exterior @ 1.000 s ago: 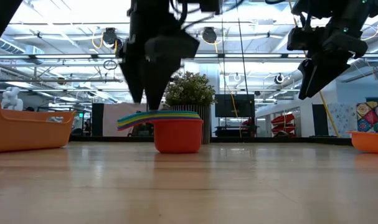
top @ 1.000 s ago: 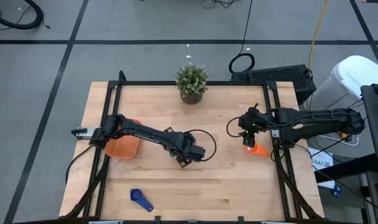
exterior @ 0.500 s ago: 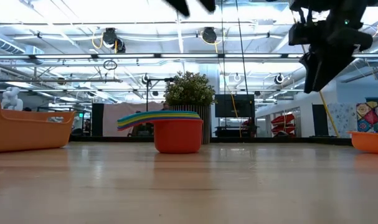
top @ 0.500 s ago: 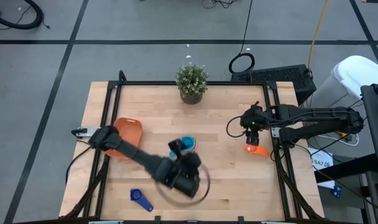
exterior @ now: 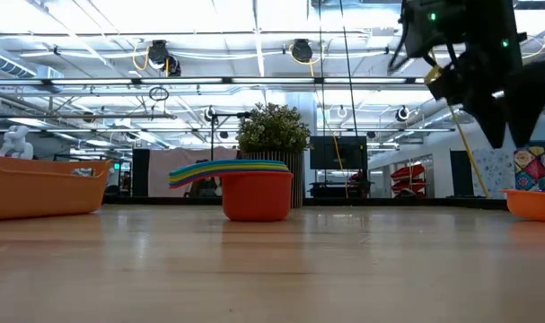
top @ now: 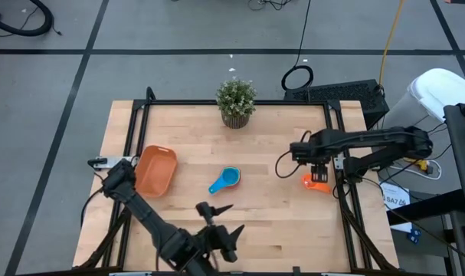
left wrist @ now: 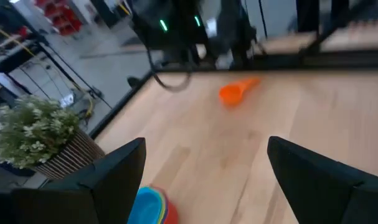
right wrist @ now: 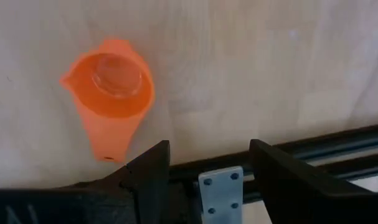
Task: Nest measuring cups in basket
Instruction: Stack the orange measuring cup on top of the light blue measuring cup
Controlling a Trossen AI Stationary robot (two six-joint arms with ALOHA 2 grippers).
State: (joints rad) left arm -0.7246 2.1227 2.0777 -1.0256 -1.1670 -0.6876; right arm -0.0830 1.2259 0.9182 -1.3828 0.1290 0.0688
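The nested measuring cups (top: 226, 180) stand on the table's middle on the red bottom cup (exterior: 257, 196), their handles (exterior: 209, 170) fanned out. A lone orange cup (right wrist: 111, 88) lies near the right edge. The orange basket (top: 155, 170) sits at the left. My left gripper (top: 221, 218) hovers open near the front edge, nearly level, facing right and holding nothing. My right gripper (top: 317, 164) points down, open, just above the orange cup (top: 316, 182) and the table's edge rail.
A potted plant (top: 236, 102) stands at the far edge, middle. Black frame rails (right wrist: 313, 146) run along the table's right side close to the orange cup. Bare wood lies between the stack and the orange cup.
My left gripper has risen from the stack and swung toward the near edge, tipping from pointing down to nearly level; the stack stays where it was. The arm now covers the dark blue cup near the front edge. My right gripper has tipped to point down over the orange cup.
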